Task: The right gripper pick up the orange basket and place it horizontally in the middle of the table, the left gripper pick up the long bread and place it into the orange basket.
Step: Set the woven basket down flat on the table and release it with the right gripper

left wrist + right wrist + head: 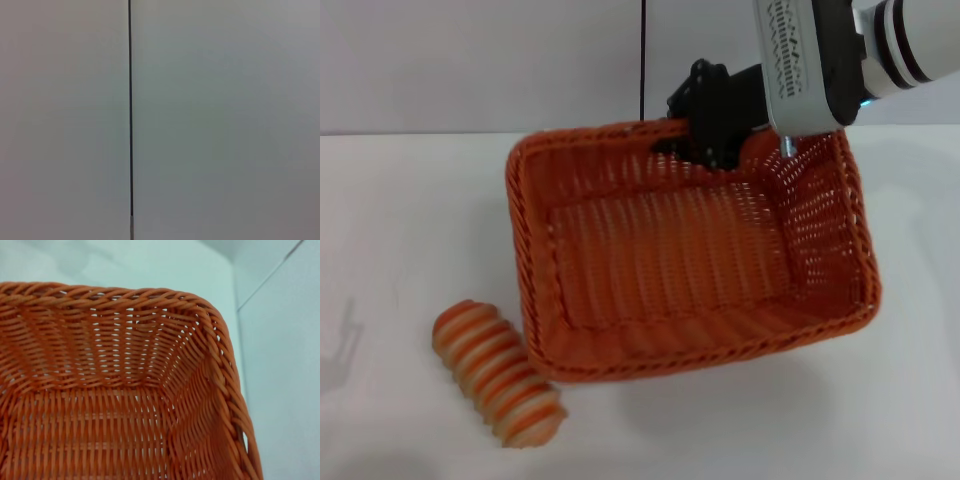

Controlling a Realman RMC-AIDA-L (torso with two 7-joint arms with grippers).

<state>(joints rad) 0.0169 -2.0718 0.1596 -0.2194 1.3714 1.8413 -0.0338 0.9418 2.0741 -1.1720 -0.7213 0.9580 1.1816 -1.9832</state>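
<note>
**Right gripper on the basket's far rim; bread lies off the near-left corner**

The right gripper (705, 135) reaches in from the upper right and sits at the far rim of the orange basket (670, 260), a little right of the rim's middle. Its black fingers straddle the braided edge, so it looks clamped on the rim, though the contact itself is partly hidden by the gripper body.

The basket rests on, or just above, the table (410, 220), near the middle and skewed: its long axis runs left to right but tips, the left end swung nearer than the right. The right wrist view looks down into a corner of the weave and shows no fingers.

The long bread (498, 372) lies on the table just beside the basket's near-left corner, its long axis running diagonally from far-left to near-right. It sits on the robot's left side, so the left arm is the natural one for it. The left gripper is out of sight; its wrist camera shows only the grey wall (225, 120) with 1 thin dark vertical line (130, 100).

I judge the placing step to be nearly done: squaring the basket, then releasing.
</note>
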